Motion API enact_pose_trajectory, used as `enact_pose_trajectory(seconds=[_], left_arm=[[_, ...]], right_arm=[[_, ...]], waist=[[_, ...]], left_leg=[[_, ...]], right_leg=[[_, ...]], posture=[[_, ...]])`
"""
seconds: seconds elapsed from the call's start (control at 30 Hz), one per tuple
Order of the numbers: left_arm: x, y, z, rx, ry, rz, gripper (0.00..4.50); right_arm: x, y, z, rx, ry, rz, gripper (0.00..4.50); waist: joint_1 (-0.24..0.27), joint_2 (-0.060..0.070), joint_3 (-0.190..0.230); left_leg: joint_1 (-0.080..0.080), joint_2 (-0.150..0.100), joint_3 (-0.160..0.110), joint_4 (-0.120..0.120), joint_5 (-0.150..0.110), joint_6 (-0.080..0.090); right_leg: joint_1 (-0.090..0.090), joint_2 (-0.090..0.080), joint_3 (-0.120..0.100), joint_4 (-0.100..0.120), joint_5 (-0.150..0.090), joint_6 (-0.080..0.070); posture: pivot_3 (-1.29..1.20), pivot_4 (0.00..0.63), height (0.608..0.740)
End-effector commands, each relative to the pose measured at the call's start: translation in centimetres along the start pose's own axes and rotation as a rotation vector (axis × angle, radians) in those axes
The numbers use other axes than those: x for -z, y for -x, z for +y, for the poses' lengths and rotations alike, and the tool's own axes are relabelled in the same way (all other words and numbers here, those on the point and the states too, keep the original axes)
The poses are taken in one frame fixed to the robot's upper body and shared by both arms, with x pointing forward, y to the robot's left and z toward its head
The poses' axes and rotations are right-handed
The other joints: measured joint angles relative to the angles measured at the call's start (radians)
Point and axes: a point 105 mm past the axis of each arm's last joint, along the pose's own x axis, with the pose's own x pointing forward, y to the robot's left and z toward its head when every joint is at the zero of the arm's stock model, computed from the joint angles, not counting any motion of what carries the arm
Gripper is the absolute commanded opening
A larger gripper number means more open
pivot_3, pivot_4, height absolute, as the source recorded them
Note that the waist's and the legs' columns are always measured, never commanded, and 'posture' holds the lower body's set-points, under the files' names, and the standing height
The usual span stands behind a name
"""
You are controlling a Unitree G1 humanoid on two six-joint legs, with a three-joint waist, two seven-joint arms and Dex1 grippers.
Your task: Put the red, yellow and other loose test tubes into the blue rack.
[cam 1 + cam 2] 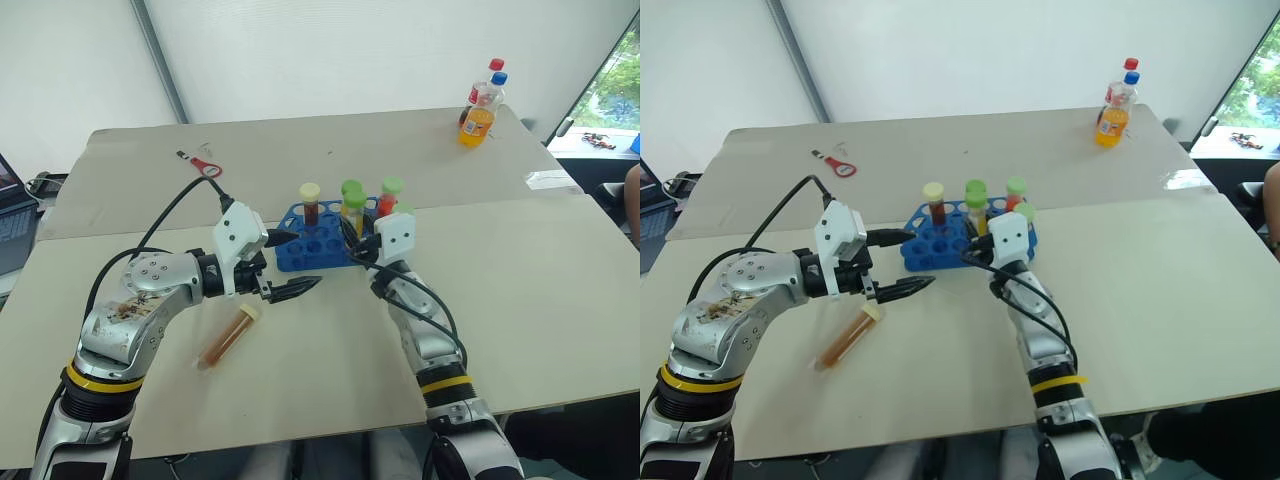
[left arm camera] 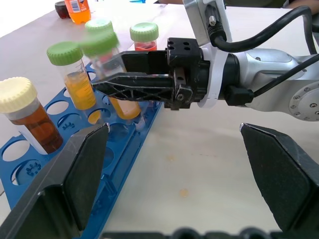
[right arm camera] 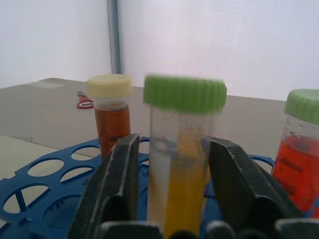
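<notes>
Robot arms: silver-grey metal shells, each ringed near the elbow by a yellow band edged in black. Left arm's upper shell was scuffed with brown marks and studded with small screws. A white box-shaped housing sat at each wrist, fed by loose black cables. Left hand: two black, tapered, ribbed fingers. Right hand: matching black fingers with lattice-patterned sides on a black block mount.

The 2 head views looked forward and down from above over the worktop, sharing the blue rack at its middle. Each of the 2 wrist views sat low and very close to that rack, seeing it from different angles.
</notes>
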Motion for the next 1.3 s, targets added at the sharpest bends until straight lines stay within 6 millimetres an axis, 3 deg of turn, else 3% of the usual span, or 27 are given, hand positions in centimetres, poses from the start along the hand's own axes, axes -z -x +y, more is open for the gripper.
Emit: enact_pose_trajectory(seconds=[0.03,0.07,0.3,0.4,0.47,0.53,0.6,0.7,0.9,1.3], left_arm=[[-0.9,0.5,0.5,-0.031,-0.009,-0.029,4.50],[-0.9,0.7,0.7,-0.035,-0.005,-0.028,4.50],[0.3,3.3,1.5,-0.060,-0.003,0.202,4.50],[1.3,5.3,1.8,-0.058,-0.022,0.378,4.50],[2.3,7.4,1.9,-0.073,0.061,0.522,4.50],[3.0,8.7,1.5,-0.069,0.122,0.615,4.50],[4.0,9.7,-0.3,-0.015,0.196,0.712,4.50],[5.3,10.3,-1.5,0.007,0.249,0.792,4.50],[7.2,8.6,-1.9,-0.025,0.278,0.825,4.50],[9.9,4.9,0.0,-0.160,0.276,0.846,4.50]], right_arm=[[-1.8,0.3,-0.4,0.004,0.007,-0.056,3.70],[-1.8,0.5,-0.4,0.002,0.009,-0.049,4.00],[-2.6,3.8,-0.6,-0.104,0.094,0.034,4.00],[-3.1,5.2,0.1,-0.215,0.125,0.078,4.00],[-4.1,6.9,1.3,-0.392,0.097,0.114,4.00],[-4.7,8.0,2.4,-0.527,0.073,0.151,4.00],[-5.7,8.9,3.2,-0.669,0.075,0.185,4.00],[-6.4,9.5,4.1,-0.806,0.090,0.222,4.00],[-6.7,10.1,5.0,-0.901,0.078,0.262,4.00],[-5.4,12.0,3.3,-0.884,0.104,0.395,4.00]], waist=[[0.000,0.000,0.000],[0.000,0.000,0.000],[0.001,0.000,0.000],[0.000,0.000,0.000],[0.000,0.000,0.000],[0.001,0.000,0.000],[0.000,0.000,0.000],[0.003,-0.001,0.001],[0.027,-0.002,0.001],[0.042,-0.005,0.001]], left_leg=[[0.000,0.000,0.000,0.000,0.000,0.000],[0.000,0.000,0.000,0.000,0.000,0.000],[0.000,0.000,0.000,0.000,0.000,0.001],[0.000,0.000,0.000,0.000,-0.001,0.002],[0.000,0.001,0.000,0.000,-0.002,0.003],[0.002,0.001,0.000,-0.001,-0.005,0.008],[0.003,0.001,0.000,-0.001,-0.005,0.009],[0.003,0.002,0.000,-0.001,-0.006,0.009],[0.003,0.004,0.000,0.000,-0.005,0.008],[0.002,0.001,0.000,0.001,-0.005,0.008]], right_leg=[[0.000,0.000,0.000,0.000,0.000,0.000],[0.000,0.000,0.000,0.000,0.000,0.000],[0.000,0.000,0.000,0.000,0.000,0.000],[-0.001,0.001,0.000,0.000,0.000,0.000],[-0.001,0.002,0.000,0.000,0.000,0.000],[0.000,0.002,0.000,0.000,-0.001,0.000],[0.001,0.003,0.000,-0.001,-0.001,0.000],[0.001,0.003,0.000,-0.002,-0.001,0.000],[0.002,0.004,-0.001,-0.002,-0.001,-0.001],[0.002,0.002,0.000,-0.002,-0.001,-0.002]], posture=[[0.00,0.150,0.740],[0.00,0.150,0.740],[0.00,0.150,0.740],[0.00,0.150,0.740],[0.00,0.150,0.740],[0.00,0.150,0.740],[0.00,0.150,0.740],[0.00,0.150,0.740],[0.00,0.150,0.740],[0.00,0.150,0.740]])
